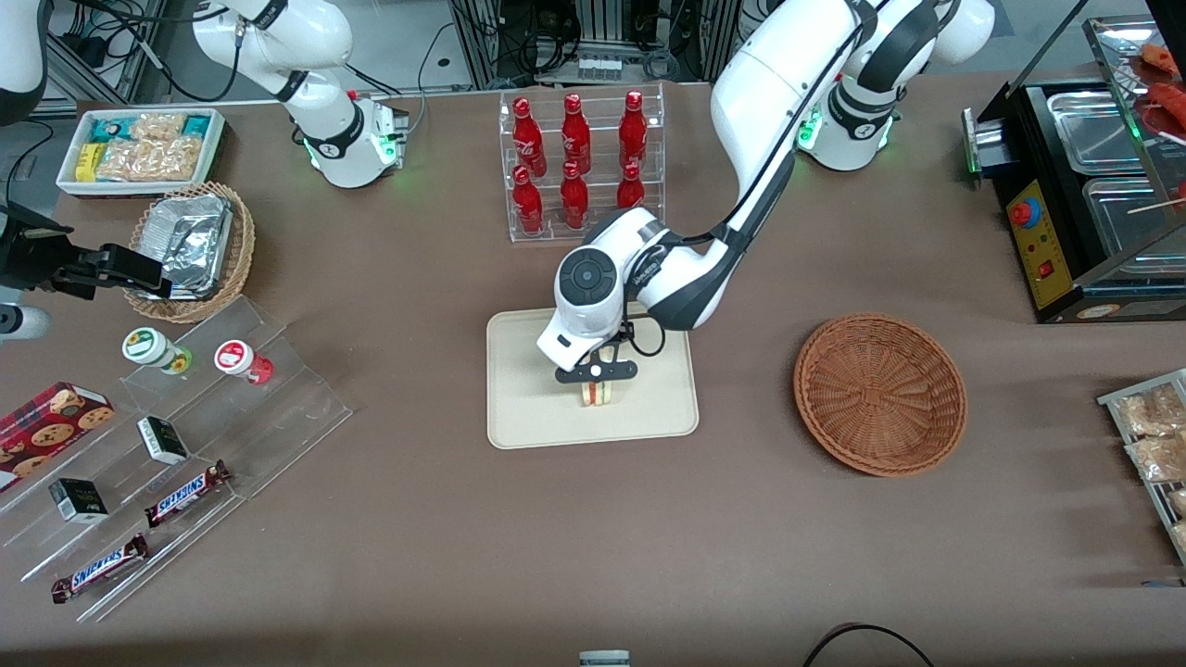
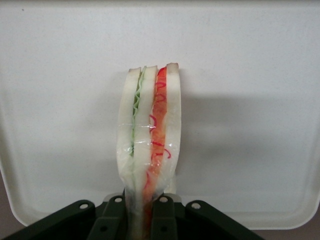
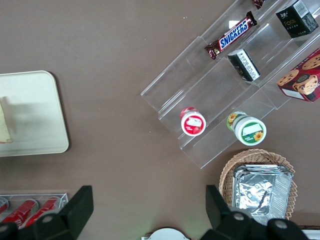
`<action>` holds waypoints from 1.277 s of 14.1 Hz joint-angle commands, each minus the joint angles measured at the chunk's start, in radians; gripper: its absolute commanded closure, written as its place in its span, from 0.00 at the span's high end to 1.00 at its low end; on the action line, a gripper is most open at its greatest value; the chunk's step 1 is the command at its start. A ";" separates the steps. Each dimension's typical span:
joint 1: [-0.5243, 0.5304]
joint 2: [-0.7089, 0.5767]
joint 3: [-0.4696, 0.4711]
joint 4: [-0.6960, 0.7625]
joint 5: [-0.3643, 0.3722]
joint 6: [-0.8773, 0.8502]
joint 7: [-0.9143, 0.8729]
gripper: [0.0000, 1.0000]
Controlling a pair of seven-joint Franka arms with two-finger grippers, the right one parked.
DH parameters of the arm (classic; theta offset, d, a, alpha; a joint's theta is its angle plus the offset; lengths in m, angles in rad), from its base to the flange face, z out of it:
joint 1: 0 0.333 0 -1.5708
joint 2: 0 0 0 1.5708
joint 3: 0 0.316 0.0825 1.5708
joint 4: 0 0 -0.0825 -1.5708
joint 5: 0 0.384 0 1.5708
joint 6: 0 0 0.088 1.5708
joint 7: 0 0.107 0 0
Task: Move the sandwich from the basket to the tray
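Gripper (image 1: 597,372) sits low over the middle of the tray (image 1: 519,408), at the centre of the front frame, its two fingers (image 2: 164,215) pinched on the sandwich (image 1: 599,393). That sandwich stands on edge on the tray surface, one end clamped, the filling stripe facing the front camera. In the wrist view the tray (image 2: 250,75) fills nearly everything, and the sandwich (image 2: 150,130) rises from between the finger pads: three pale bread layers, a green stripe, a red stripe, clear wrap around it. Its clamped end is hidden by the black gripper body, so the exact contact with the pads cannot be made out.

Basket (image 1: 880,394) lies at the right of the front frame, toward the working arm's end of the table, well apart from the tray, nothing in it.

One tray, one sandwich, one reddish basket. Six red bottles (image 1: 574,157) stand in a clear rack at upper centre, farther from the front camera than the tray. At far left a foil-lined tan basket (image 1: 190,248), partly covered by the parked arm's black gripper. Two round-lidded cups (image 1: 153,348) and two Snickers bars (image 1: 185,494) rest on clear acrylic steps at lower left. A cookie box (image 1: 46,421) is cut off by the left edge. A black warmer (image 1: 1056,250) at upper right runs out of frame.
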 commanded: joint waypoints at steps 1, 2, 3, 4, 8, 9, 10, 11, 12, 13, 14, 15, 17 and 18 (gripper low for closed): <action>-0.008 0.033 0.006 0.043 0.022 -0.013 -0.037 0.00; -0.010 0.037 0.006 0.049 0.022 -0.013 -0.049 0.00; -0.010 0.040 0.006 0.049 0.022 -0.012 -0.070 0.00; -0.010 0.040 0.006 0.049 0.024 -0.003 -0.081 0.16; -0.005 0.031 0.006 0.049 0.025 -0.003 -0.072 1.00; 0.001 0.020 0.006 0.053 0.030 -0.012 -0.069 1.00; 0.003 0.007 0.006 0.070 0.039 -0.027 -0.066 1.00; 0.001 -0.004 0.006 0.079 0.050 -0.056 -0.066 1.00; 0.003 -0.016 0.006 0.096 0.068 -0.091 -0.064 1.00; 0.001 -0.026 0.006 0.102 0.082 -0.114 -0.063 1.00; 0.003 -0.042 0.004 0.101 0.084 -0.130 -0.061 1.00; 0.004 -0.061 0.006 0.101 0.076 -0.136 -0.054 1.00; 0.047 -0.114 -0.002 0.080 0.071 -0.168 0.017 1.00; 0.059 -0.137 -0.005 0.076 0.055 -0.200 0.053 1.00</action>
